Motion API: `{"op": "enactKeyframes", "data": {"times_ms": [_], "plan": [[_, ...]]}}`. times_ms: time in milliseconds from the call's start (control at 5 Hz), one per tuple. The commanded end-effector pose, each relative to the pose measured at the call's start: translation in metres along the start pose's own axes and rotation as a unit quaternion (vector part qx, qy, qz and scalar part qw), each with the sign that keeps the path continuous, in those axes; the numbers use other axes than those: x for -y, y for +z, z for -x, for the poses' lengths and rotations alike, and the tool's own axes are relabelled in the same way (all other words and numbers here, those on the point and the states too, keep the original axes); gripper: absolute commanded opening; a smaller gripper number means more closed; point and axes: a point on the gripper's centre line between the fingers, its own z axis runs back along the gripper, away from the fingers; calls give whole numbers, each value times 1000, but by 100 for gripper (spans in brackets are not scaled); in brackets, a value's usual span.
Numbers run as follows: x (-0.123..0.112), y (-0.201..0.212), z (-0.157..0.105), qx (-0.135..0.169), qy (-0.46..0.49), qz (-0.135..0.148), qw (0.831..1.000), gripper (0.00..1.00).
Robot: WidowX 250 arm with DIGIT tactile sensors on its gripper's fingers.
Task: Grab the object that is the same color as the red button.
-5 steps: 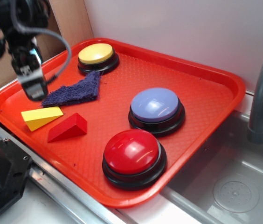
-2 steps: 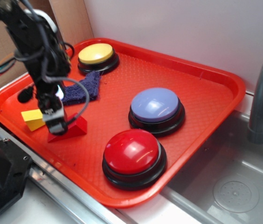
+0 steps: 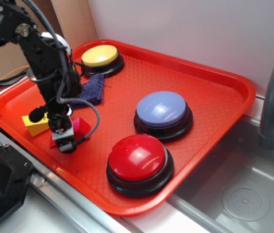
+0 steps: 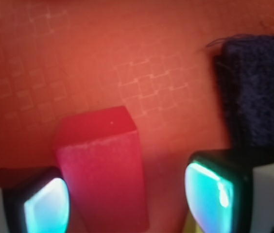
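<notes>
Straddling the red wedge block [image 4: 103,170], the gripper [image 4: 127,199] sits low over the red tray [image 4: 127,58] with its fingers spread apart. Wrist view: the block stands between the two pads, hard up against the left-hand pad [image 4: 44,204]; a clear strip of tray floor separates it from the right-hand pad [image 4: 210,194]. Neither pad presses visibly on the block, so no grip is made. Block's far end reaches beyond the fingertips. Dark blue knitted cloth [image 4: 258,92] lies beyond the right-hand pad, off to that side.

Exterior view: the gripper [image 3: 65,141] is down at tray level, covering part of the block [image 3: 81,126]; a large red part shows past the fingers. Yellow wedge [image 3: 36,124] just beside the fingers on the side away from the buttons. The cloth [image 3: 89,90] is behind the arm. Red button [image 3: 138,158] on its black base stands well apart from the fingers, toward the tray's near edge. Lavender-blue button [image 3: 162,109] beyond it; yellow button [image 3: 100,56] at the far corner.
</notes>
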Motion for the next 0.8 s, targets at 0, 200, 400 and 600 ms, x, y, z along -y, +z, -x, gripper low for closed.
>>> {"op": "enactKeyframes", "data": {"times_ms": [0, 200, 400, 600], "plan": [[-5, -5, -8, 12, 19, -5, 1000, 0], [-6, -6, -9, 0, 19, -15, 1000, 0], [-10, -2, -9, -14, 52, -11, 998, 0], [-26, 14, -8, -49, 146, 21, 988, 0]]}}
